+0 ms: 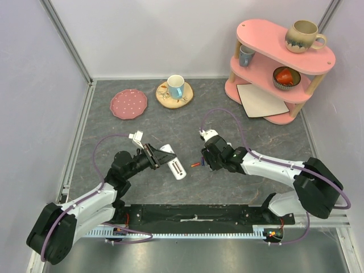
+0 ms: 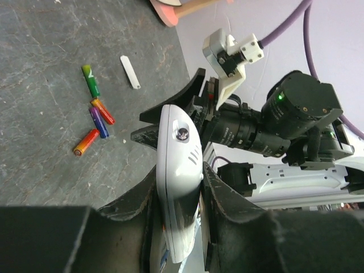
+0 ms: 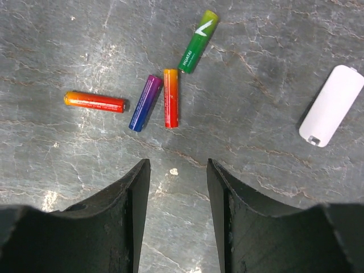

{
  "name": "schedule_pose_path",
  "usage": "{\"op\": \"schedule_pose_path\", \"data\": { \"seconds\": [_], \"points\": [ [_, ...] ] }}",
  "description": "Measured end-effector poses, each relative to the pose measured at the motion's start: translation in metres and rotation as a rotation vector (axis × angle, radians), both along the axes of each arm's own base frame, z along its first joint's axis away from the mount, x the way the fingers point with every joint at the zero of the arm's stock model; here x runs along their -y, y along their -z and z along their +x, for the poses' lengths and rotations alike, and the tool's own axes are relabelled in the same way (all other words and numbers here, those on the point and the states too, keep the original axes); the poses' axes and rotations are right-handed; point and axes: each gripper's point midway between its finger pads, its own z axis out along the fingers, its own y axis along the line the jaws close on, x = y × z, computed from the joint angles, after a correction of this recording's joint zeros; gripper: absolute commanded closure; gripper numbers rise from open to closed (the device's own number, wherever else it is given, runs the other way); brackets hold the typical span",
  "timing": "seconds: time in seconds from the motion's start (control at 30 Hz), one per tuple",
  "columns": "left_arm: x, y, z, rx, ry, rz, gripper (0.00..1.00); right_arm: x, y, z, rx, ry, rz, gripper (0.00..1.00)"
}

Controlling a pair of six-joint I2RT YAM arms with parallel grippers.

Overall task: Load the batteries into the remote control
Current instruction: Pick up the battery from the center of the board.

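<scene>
Left gripper (image 2: 181, 176) clamps the remote control (image 1: 173, 161); I hold the right gripper (image 3: 176, 168) half-open, empty, near the batteries (image 3: 170, 98) on the desk (image 3: 256, 68).

The left pincer (image 2: 181, 173) clamps the white remote (image 2: 179, 145) — four batteries (image 2: 98, 121) lie loose on the table (image 2: 45, 62) beyond.

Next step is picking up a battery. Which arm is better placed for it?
Right. The right tool hovers open just short of the four loose batteries, with nothing between its fingers. The left tool is shut on the remote control.
</scene>
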Motion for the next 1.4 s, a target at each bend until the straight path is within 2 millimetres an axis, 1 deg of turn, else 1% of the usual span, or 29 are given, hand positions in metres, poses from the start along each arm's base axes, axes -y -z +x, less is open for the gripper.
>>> {"op": "schedule_pose_path", "data": {
  "seconds": [0.17, 0.3, 0.43, 0.6, 0.93, 1.17, 1.33, 1.4],
  "points": [
    [0.003, -0.002, -0.004, 0.010, 0.027, -0.008, 0.98, -0.004, 0.011, 0.000, -0.019, -0.013, -0.009, 0.47],
    [0.003, -0.003, -0.005, 0.014, 0.035, -0.010, 0.98, -0.004, 0.023, 0.000, -0.041, -0.017, -0.034, 0.51],
    [0.003, -0.004, -0.006, 0.014, 0.043, -0.011, 0.98, -0.005, 0.030, 0.001, -0.047, -0.019, -0.044, 0.53],
    [0.003, -0.007, -0.006, 0.027, 0.042, -0.017, 0.98, -0.010, 0.030, 0.006, -0.032, -0.019, -0.028, 0.53],
    [0.004, -0.009, -0.009, 0.032, 0.056, -0.020, 0.98, -0.021, 0.030, 0.019, -0.020, -0.011, -0.010, 0.54],
    [0.004, -0.017, -0.012, 0.065, 0.072, -0.038, 0.98, -0.022, 0.030, 0.021, -0.024, -0.010, 0.001, 0.54],
    [0.003, -0.018, -0.014, 0.078, 0.082, -0.044, 0.98, -0.021, 0.030, 0.022, -0.029, -0.008, 0.006, 0.54],
    [0.003, -0.019, -0.014, 0.082, 0.083, -0.046, 0.98, -0.021, 0.030, 0.023, -0.031, -0.004, 0.012, 0.52]
  ]
}}
